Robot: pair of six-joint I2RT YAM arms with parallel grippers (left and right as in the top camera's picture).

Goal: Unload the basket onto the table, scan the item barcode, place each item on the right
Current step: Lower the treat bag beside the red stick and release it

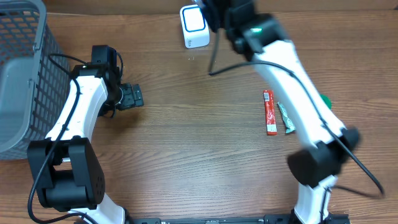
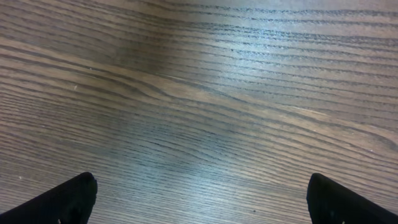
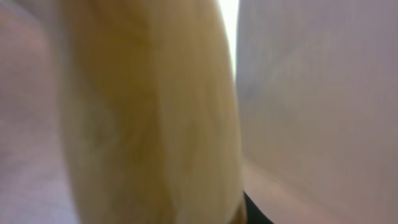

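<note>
My right pincer (image 1: 212,15) is at the top middle of the overhead view, just beside the white scanner (image 1: 193,26). It looks closed on a yellow item (image 3: 149,112) that fills its own camera, all blurry. My left pincer (image 2: 199,202) is wide open over the tabletop (image 2: 199,93), holding nothing. I can't see the barcode. If it faces away, the scan may fail. If I push closer, I may knock the scanner, or the item may slip.
</note>
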